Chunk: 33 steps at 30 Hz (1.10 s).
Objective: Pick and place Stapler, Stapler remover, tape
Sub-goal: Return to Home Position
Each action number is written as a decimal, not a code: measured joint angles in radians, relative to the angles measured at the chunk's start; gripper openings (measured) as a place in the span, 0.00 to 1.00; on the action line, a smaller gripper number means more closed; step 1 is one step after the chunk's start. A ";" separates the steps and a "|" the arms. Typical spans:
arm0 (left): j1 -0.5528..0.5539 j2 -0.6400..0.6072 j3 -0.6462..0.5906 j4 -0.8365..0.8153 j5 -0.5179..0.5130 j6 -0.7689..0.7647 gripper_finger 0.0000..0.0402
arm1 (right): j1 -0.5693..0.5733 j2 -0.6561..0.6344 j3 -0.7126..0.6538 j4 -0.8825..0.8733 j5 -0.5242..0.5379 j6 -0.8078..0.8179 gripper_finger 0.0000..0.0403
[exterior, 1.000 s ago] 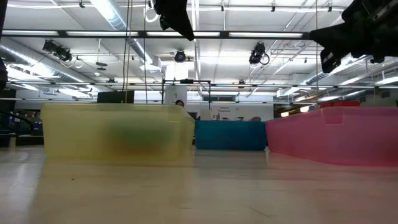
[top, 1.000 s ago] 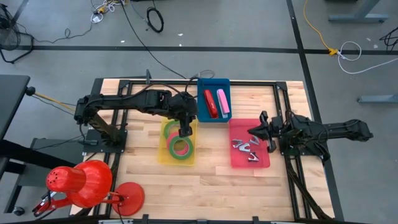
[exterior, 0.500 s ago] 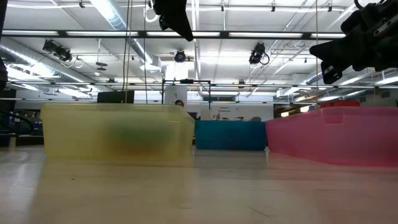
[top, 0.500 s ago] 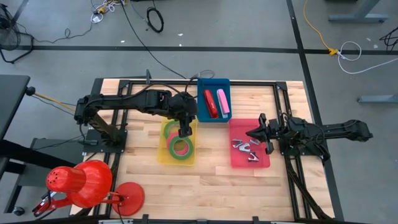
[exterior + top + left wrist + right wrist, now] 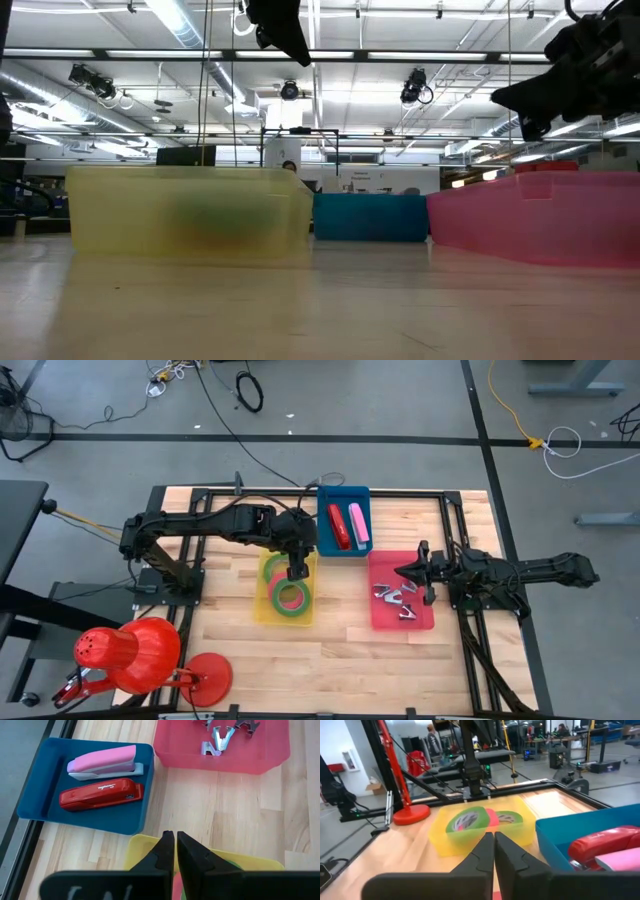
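Observation:
A red stapler (image 5: 339,526) and a pink stapler (image 5: 358,522) lie in a blue tray (image 5: 326,544). Green and pink tape rolls (image 5: 289,592) lie flat in a yellow tray (image 5: 264,610). Several metal staple removers (image 5: 393,598) lie in a pink tray (image 5: 420,618). My left gripper (image 5: 296,572) is shut and empty above the yellow tray's far end; it also shows in its wrist view (image 5: 172,847). My right gripper (image 5: 403,572) is shut and empty above the pink tray's far part, pointing toward the table's left; it also shows in its wrist view (image 5: 493,845).
A red desk lamp (image 5: 135,655) stands at the table's near left corner. The three trays stand close together in the table's middle. Bare wood (image 5: 350,660) lies along the near edge. The arms' black frames (image 5: 470,620) run along both sides.
My right gripper has sunk a little toward the pink tray and edged toward the table's left, staying shut. My left gripper and the trays' contents have kept still.

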 joint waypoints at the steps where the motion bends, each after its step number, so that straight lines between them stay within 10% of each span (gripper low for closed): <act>1: 0.000 0.000 0.000 0.000 0.000 0.000 0.06 | 0.000 0.000 0.000 -0.005 0.001 0.000 0.04; 33: 0.000 0.000 0.000 0.038 0.000 0.003 0.06 | 0.019 -0.065 0.000 -0.012 -0.007 0.003 0.04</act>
